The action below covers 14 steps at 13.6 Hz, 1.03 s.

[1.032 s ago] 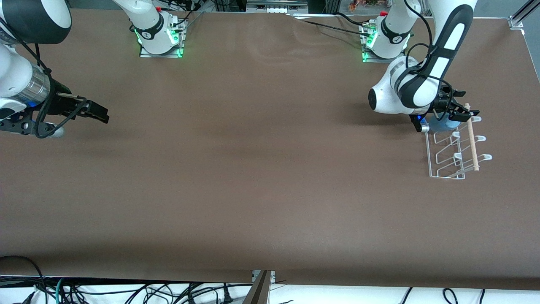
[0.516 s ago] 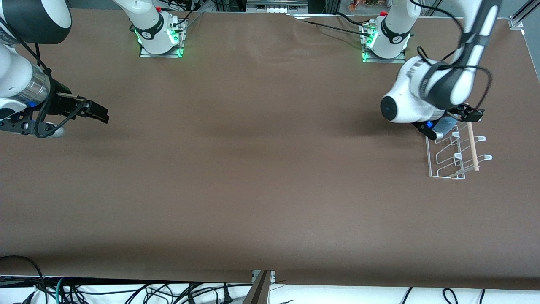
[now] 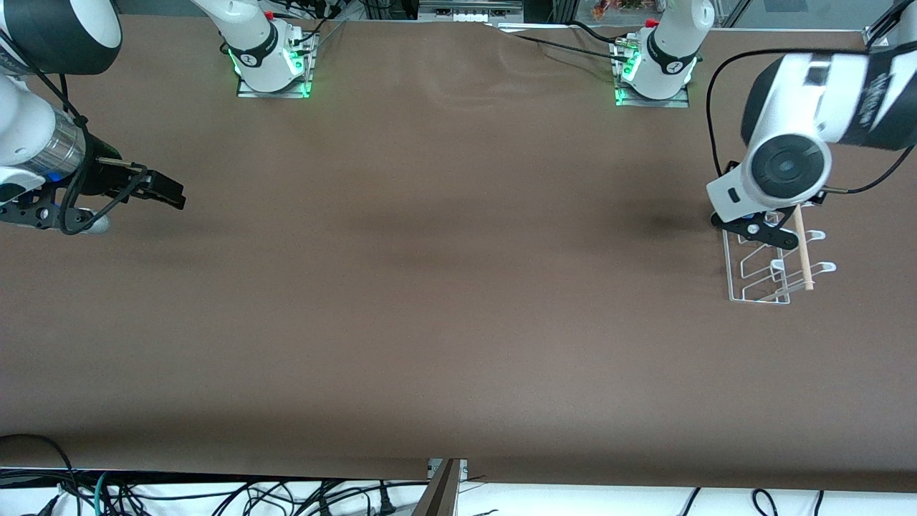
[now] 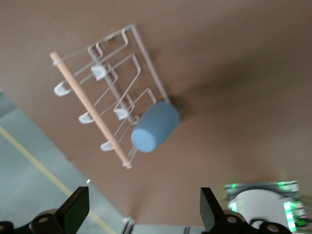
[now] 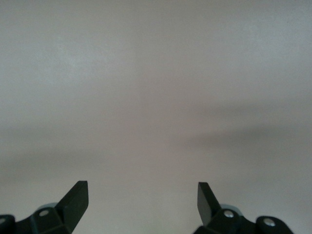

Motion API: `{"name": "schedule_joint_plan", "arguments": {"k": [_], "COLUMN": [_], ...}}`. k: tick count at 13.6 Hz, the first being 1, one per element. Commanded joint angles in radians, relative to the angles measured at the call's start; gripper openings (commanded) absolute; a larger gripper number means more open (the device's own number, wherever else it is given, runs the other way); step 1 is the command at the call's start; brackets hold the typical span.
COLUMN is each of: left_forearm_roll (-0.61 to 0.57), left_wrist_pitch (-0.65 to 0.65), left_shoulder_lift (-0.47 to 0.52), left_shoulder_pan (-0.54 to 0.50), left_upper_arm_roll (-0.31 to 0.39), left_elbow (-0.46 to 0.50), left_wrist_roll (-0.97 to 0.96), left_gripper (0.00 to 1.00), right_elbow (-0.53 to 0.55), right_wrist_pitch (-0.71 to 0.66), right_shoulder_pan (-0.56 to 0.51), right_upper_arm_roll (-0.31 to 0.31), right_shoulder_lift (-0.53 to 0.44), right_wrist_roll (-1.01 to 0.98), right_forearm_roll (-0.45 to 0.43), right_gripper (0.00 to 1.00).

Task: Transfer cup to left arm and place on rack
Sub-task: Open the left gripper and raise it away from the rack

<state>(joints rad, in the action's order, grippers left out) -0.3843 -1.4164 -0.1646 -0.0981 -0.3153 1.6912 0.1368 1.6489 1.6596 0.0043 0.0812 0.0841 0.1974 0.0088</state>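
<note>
A brown table [image 3: 430, 301] carries a white wire rack [image 3: 759, 276] at the left arm's end. The blue cup [image 4: 155, 126] lies tipped on the rack's pegs beside the wooden dowel [image 4: 90, 108], free of any grip. The left gripper [image 4: 141, 217] hangs over the rack, jaws wide and empty. The right gripper [image 5: 141, 202] waits over the table's right-arm end, jaws wide
</note>
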Motion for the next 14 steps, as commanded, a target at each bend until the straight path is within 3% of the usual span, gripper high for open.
{"name": "schedule_joint_plan", "arguments": {"k": [1, 4, 6, 8, 11, 14], "left_forearm_roll": [0.151, 0.307, 0.323, 0.337, 0.341, 0.347], "left_wrist_pitch": [0.022, 0.008, -0.016, -0.039, -0.198, -0.219], "left_shoulder_lift": [-0.021, -0.038, -0.018, 0.016, 0.117, 0.165], "left_shoulder_pan": [0.009, 0.024, 0.02, 0.024, 0.052, 0.057], "left_upper_arm_roll": [-0.01, -0.007, 0.007, 0.076, 0.113, 0.125], "left_elbow": [-0.175, -0.255, -0.258, -0.24, -0.074, -0.016], "left_wrist_roll": [-0.098, -0.138, -0.126, -0.126, -0.14, -0.16], "left_gripper": [1.0, 1.0, 1.0, 1.0, 1.0, 1.0], "right_elbow": [0.012, 0.012, 0.012, 0.012, 0.012, 0.012], "right_wrist_pitch": [0.008, -0.001, -0.004, -0.004, -0.006, -0.006], "right_shoulder_pan": [0.006, 0.006, 0.006, 0.005, 0.005, 0.005], "right_upper_arm_roll": [-0.008, -0.008, -0.008, -0.009, -0.009, -0.009], "right_shoulder_lift": [-0.007, -0.007, -0.007, -0.007, -0.007, -0.007], "right_wrist_roll": [-0.01, -0.016, -0.026, -0.026, -0.026, -0.026], "right_forearm_roll": [0.016, 0.007, 0.003, 0.003, 0.003, 0.0], "right_gripper": [0.99, 0.99, 0.99, 0.99, 0.99, 0.99]}}
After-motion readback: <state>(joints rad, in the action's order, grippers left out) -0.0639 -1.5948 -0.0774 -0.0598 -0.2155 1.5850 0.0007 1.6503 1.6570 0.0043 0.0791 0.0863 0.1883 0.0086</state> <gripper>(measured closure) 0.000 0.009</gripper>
